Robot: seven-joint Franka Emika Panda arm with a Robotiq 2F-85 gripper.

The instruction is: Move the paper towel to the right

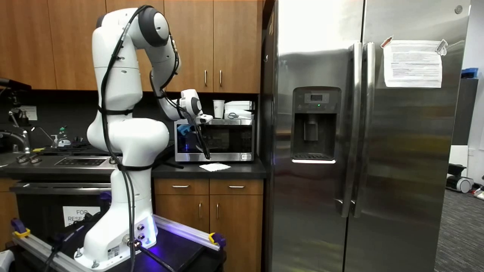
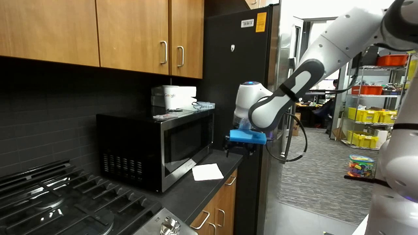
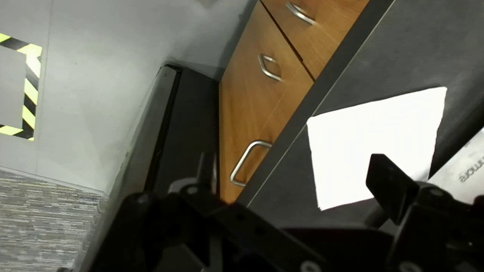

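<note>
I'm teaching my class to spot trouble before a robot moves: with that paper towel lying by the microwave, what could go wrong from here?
Missed grasp: the paper towel lies nearly flat on the counter, so the open gripper may close without pinching it.
Bump: the microwave stands close beside the towel, so the gripper might knock it coming down.
Overhang: one corner lies close to the counter's front edge, so a stray drag could pull it over.

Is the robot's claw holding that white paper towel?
No, the wrist view shows the gripper open, with the paper towel lying on the dark counter.
</note>
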